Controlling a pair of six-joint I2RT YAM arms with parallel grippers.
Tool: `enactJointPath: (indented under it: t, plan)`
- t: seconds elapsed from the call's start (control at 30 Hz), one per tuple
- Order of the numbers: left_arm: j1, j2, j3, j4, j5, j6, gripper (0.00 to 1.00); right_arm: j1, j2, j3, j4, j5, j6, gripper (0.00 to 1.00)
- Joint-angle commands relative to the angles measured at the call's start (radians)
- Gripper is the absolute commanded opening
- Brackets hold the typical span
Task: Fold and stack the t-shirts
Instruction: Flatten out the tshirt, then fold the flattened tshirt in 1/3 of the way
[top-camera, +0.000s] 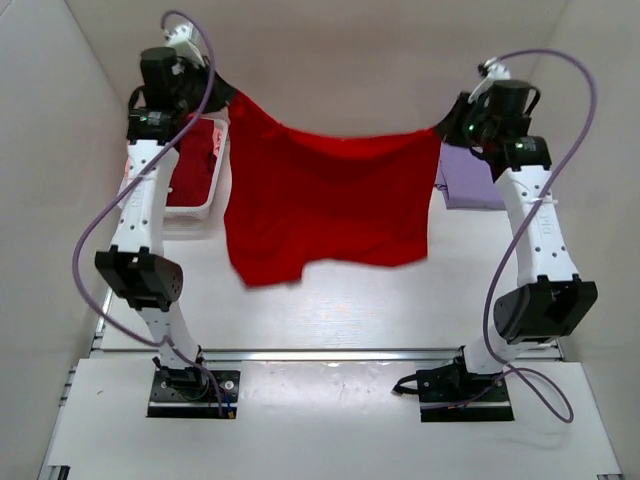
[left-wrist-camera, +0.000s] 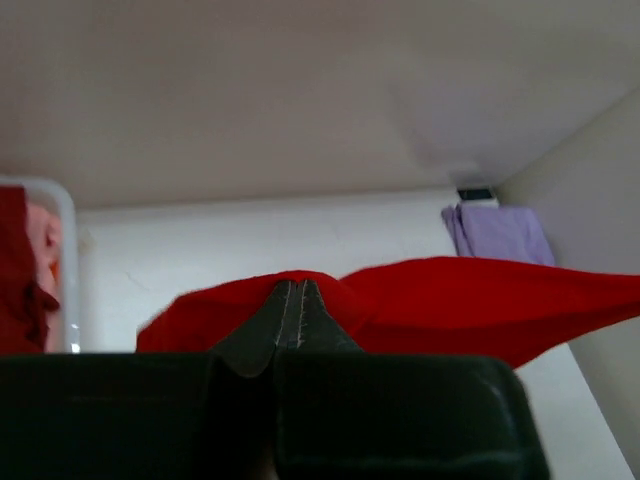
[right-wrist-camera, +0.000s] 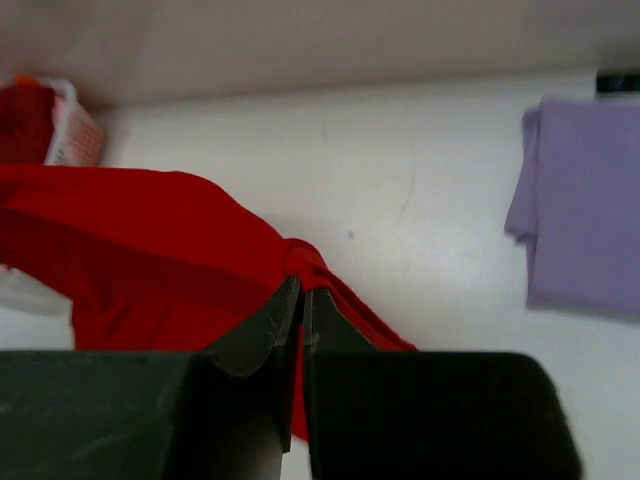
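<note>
White counter (top-camera: 330, 310) between my bases and the red shirt (top-camera: 330, 200) gives open room for laying the cloth down. The shirt hangs spread, with its long axis running left to right and its lower hem nearest me. My left pincer (left-wrist-camera: 290, 300) and right pincer (right-wrist-camera: 302, 295) are each clamped on one upper corner, equally close to it. Just beyond the right one lies the folded lavender shirt (top-camera: 470, 185). At far left, the basket (top-camera: 190, 212) holds a maroon shirt (top-camera: 190, 165).

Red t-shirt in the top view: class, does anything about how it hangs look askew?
The red t-shirt, held up by the left gripper and right gripper, hangs askew: its lower edge drops further on the left than the right, and the top edge sags.
</note>
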Motion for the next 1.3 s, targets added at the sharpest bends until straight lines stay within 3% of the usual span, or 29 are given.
enactJointPath:
  t: [0.0,0.13,0.2,0.4,0.63,0.7,0.9,1.27]
  plan:
    - [0.049,-0.193,0.104,0.080,-0.019,0.017,0.00,-0.029,-0.069,0.192,0.047,0.048,-0.015,0.00]
    - [0.046,-0.251,0.003,0.110,0.001,0.036,0.00,-0.100,-0.055,0.189,0.031,-0.026,-0.017,0.00]
    - [0.026,-0.323,-0.112,0.131,-0.013,0.045,0.00,-0.106,-0.067,0.107,0.033,-0.055,-0.021,0.00]
    - [0.007,-0.614,-0.782,0.332,-0.007,-0.001,0.00,-0.095,-0.207,-0.321,0.163,-0.073,-0.021,0.00]
    - [-0.009,-0.843,-1.403,0.406,0.057,-0.075,0.00,-0.091,-0.268,-0.772,0.200,-0.073,0.029,0.00]
    - [-0.015,-0.887,-1.512,0.415,0.061,-0.113,0.00,-0.097,-0.267,-0.843,0.170,-0.078,0.069,0.00]
    - [-0.028,-1.006,-1.659,0.340,0.084,-0.161,0.00,-0.106,-0.279,-0.975,0.016,-0.028,0.135,0.00]
    - [-0.017,-1.063,-1.651,0.258,0.051,-0.165,0.00,-0.169,-0.376,-1.125,-0.044,-0.044,0.135,0.00]
